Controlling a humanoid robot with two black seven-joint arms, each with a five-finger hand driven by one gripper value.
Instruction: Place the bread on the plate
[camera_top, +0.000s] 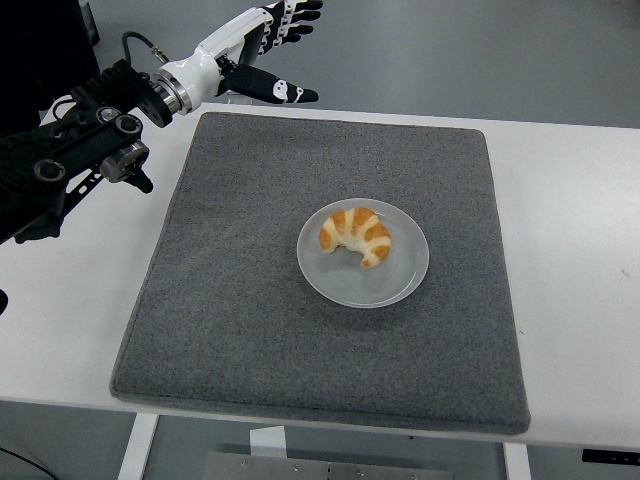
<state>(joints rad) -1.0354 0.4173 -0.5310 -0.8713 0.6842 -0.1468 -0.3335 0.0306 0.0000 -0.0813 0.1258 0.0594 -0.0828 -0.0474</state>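
Left hand (262, 50) is up at the far-left, above the far-left corner of the mat, fingers (296, 14) spread loose, thumb sticking out to the right, holding nothing. Well apart from the bread. Black left arm (70, 160) comes in from the left edge over the counter's left side.

Bread (356, 236): a croissant, lying on the plate (395, 285), slightly far-left of the plate's centre, curved with its ends pointing near. Inside the rim on all sides, nothing touching it.

Plate: pale, round, sits on the grey mat (230, 320) a bit right of the mat's middle. Bare mat all around it, more on the left and near sides, a narrower strip to the right before the mat's right edge.

Mat is squarish, lies flat on the white counter (570, 260). Its near edge is just short of the counter's near edge. Wide bare counter strip to the right of the mat, narrower one to the left, partly under the arm.

Nothing stands between hand and plate. Small clear object (240, 87) at the counter's far edge, just beyond the mat's far-left corner; can't tell what it is.

No readable labels or writing anywhere.
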